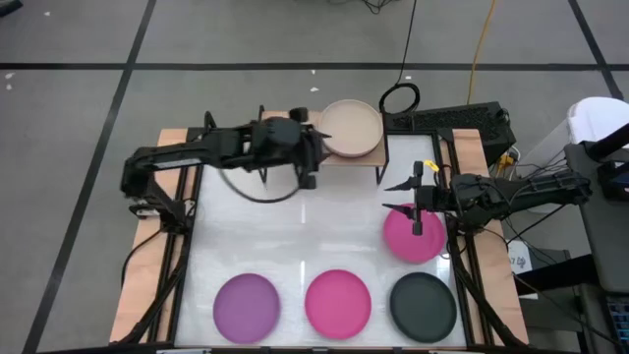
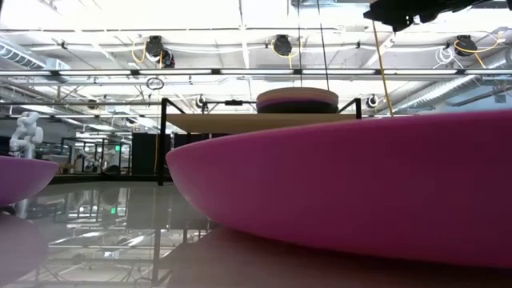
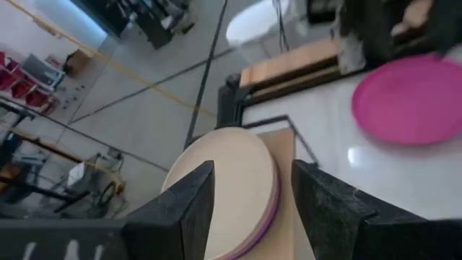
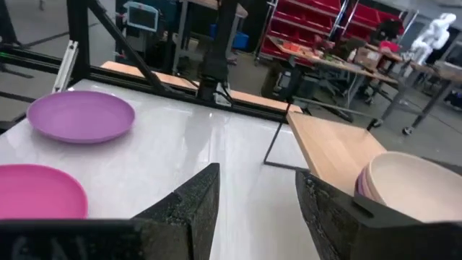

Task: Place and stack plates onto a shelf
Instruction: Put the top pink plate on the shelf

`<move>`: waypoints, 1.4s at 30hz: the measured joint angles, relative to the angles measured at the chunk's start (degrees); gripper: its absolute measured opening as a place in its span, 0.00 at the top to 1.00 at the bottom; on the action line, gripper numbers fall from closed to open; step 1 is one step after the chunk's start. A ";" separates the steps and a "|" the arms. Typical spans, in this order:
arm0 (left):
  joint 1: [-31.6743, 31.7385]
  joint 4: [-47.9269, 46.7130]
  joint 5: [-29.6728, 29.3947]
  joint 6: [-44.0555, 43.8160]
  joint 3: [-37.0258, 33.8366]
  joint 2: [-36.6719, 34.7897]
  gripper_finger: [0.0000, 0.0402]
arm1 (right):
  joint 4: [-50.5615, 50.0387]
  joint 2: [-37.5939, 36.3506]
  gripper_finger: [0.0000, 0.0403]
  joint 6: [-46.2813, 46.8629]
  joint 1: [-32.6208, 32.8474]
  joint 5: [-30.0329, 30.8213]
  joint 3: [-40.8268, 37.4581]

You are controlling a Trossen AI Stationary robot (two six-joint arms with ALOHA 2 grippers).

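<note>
Both grippers, left and right, hang with jaws part open, holding nothing.

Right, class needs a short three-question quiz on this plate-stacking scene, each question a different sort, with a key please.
1. How many plates lie on the white table, not counting those on the shelf?
2. True or false: the top plate of the stack on the shelf is dark grey.
3. Which plate is the right gripper above: A) the purple plate, B) the dark grey plate, C) the magenta plate nearest the shelf?

Key:
1. Four: purple, magenta, dark grey, and the second magenta.
2. False: the beige plate is on top, with the left gripper open beside it.
3. C; its fingers are open.
</note>
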 joint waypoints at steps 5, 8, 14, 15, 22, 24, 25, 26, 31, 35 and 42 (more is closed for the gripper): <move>-3.11 0.69 0.05 -3.57 -3.84 -5.15 0.53 | -0.60 -0.04 0.59 1.05 0.00 -0.04 0.00; -4.25 3.88 0.08 -5.35 -10.93 -9.05 0.53 | -1.40 -0.02 0.59 1.26 0.00 -0.11 -0.01; -6.04 23.71 0.07 -9.02 -30.39 -16.42 0.53 | -2.67 -0.03 0.59 1.71 0.00 -0.24 0.00; -6.44 27.13 0.09 -9.70 -33.95 -17.72 0.53 | -2.66 0.09 0.59 1.71 0.00 -0.24 -0.02; -10.21 57.34 0.14 -11.17 -53.28 -21.15 0.53 | -1.83 0.97 0.59 1.72 0.00 -0.26 -0.02; -10.84 62.37 0.07 -11.03 -56.83 -21.12 0.53 | -1.80 1.48 0.59 1.72 -0.01 -0.12 -0.01; -11.16 64.63 0.05 -11.01 -57.94 -21.02 0.53 | -1.82 1.60 0.59 1.71 -0.05 -0.09 -0.02; -11.29 66.06 0.00 -11.22 -58.94 -21.05 0.53 | -1.83 1.87 0.59 1.75 -0.07 -0.22 -0.02; -10.88 67.09 -0.21 -12.52 -60.75 -21.04 0.53 | -0.58 2.56 0.59 2.74 -0.24 0.56 -0.02; -10.84 68.49 -0.47 -13.76 -60.73 -21.15 0.53 | -1.33 2.92 0.59 5.59 -0.24 0.90 -0.06; -10.87 68.37 -0.43 -14.11 -60.73 -20.65 0.53 | 1.13 4.26 0.59 6.18 -0.28 1.48 -3.99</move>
